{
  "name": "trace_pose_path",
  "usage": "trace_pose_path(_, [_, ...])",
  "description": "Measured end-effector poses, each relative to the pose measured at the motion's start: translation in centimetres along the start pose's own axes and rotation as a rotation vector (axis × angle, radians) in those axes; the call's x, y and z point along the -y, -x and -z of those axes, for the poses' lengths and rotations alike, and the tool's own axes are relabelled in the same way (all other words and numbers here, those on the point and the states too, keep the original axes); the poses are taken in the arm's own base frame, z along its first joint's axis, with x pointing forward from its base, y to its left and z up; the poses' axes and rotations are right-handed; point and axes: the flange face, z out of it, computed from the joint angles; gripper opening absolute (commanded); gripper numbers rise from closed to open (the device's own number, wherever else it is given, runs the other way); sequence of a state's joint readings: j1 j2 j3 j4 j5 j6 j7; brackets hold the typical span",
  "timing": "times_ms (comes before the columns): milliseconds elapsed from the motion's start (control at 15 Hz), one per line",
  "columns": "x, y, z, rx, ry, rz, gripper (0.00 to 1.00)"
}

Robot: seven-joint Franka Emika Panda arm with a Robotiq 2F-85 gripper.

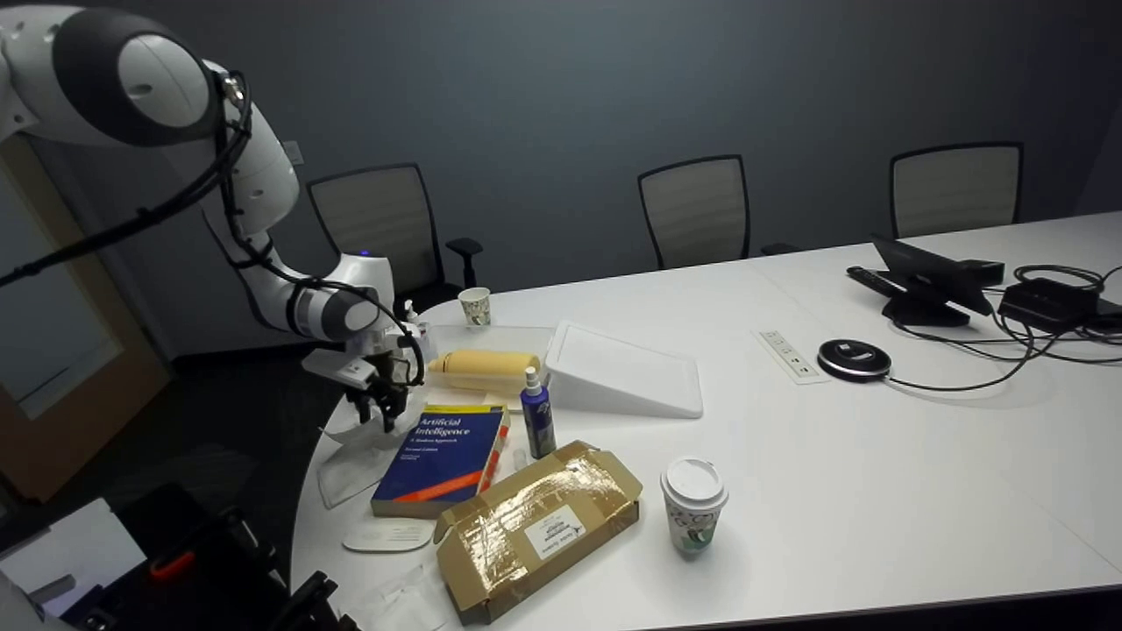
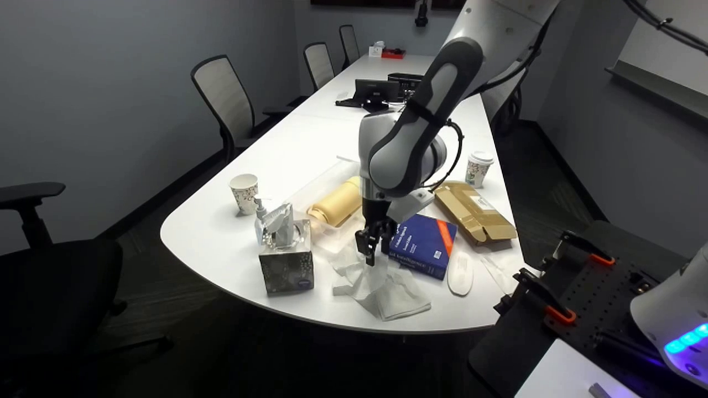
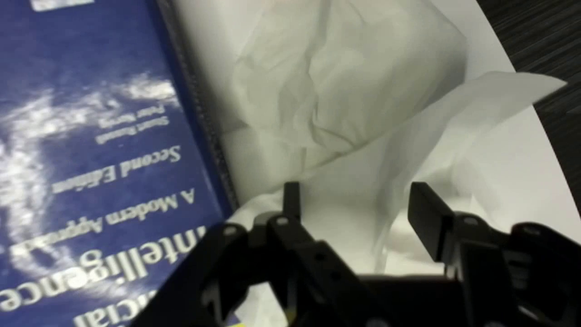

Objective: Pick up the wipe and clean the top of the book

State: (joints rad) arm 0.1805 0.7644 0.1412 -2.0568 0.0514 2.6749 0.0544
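Note:
The book (image 1: pixel 443 456) is dark blue with an orange stripe and lies flat on the table; it also shows in an exterior view (image 2: pixel 421 243) and at the left of the wrist view (image 3: pixel 113 159). The wipe, crumpled and white (image 2: pixel 387 290), lies beside the book near the table's edge. In the wrist view it shows as crumpled folds (image 3: pixel 354 77) and a raised layer below the fingers; I cannot tell whether this is one piece. My gripper (image 3: pixel 356 204) is open, pointing down over the white cloth beside the book (image 1: pixel 377 416) (image 2: pixel 376 251). Cloth shows between the fingers, not pinched.
A cardboard box (image 1: pixel 539 530), purple spray bottle (image 1: pixel 537 421) and white oval object (image 1: pixel 388 535) stand or lie close to the book. A yellow bottle (image 1: pixel 491 363), white wedge (image 1: pixel 622 372), tissue box (image 2: pixel 286 268), paper cup (image 2: pixel 244 193) and lidded cup (image 1: pixel 692 508) are around.

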Motion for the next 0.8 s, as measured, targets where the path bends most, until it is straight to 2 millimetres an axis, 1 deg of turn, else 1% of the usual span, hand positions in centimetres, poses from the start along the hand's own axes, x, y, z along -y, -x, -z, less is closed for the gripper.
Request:
trace_pose_path(67, [-0.7, 0.2, 1.9, -0.007, 0.003, -0.027, 0.99])
trace_pose_path(200, [-2.4, 1.2, 5.5, -0.008, 0.003, -0.085, 1.00])
trace_pose_path(333, [-4.2, 2.6, 8.9, -0.005, -0.007, -0.151, 1.00])
trace_pose_path(467, [-6.5, 4.2, 11.9, -0.013, -0.011, -0.244, 1.00])
trace_pose_path(600, [-8.6, 5.8, 14.2, -0.026, -0.004, -0.334, 1.00])
trace_pose_path(800, [-10.8, 7.6, 16.3, -0.029, 0.001, -0.429, 1.00])
